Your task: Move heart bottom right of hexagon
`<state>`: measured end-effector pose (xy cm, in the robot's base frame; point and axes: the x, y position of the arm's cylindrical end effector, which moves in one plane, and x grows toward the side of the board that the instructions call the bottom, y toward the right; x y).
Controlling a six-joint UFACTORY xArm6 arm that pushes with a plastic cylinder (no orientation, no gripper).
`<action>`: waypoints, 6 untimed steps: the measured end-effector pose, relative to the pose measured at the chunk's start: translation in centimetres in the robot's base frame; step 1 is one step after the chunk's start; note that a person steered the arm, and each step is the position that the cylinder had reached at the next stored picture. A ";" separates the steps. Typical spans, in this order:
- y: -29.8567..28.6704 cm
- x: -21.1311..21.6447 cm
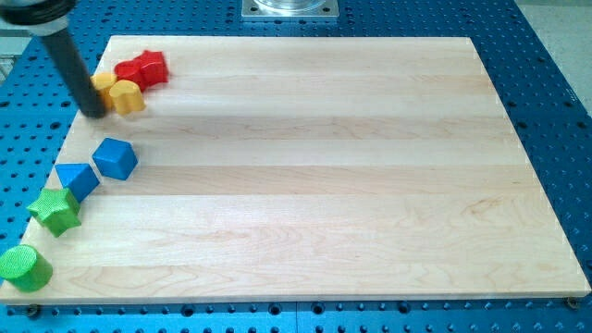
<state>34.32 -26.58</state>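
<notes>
A yellow heart point(128, 97) lies near the board's upper left corner. A second yellow block point(104, 83), perhaps the hexagon, lies just to its upper left and is partly hidden by my rod. A red block point(143, 68) touches both from the upper right; I cannot make out its shape. My rod comes down from the view's top left. My tip point(95, 113) rests on the board just left of the yellow heart and below the second yellow block, close to both.
Two blue blocks point(116, 157) point(76, 178), a green star point(55, 210) and a green cylinder point(23, 267) line the wooden board's point(314, 166) left edge below my tip. A blue perforated table surrounds the board.
</notes>
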 end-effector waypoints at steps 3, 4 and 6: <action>0.1 -6.3; -3.9 -5.0; -1.8 1.4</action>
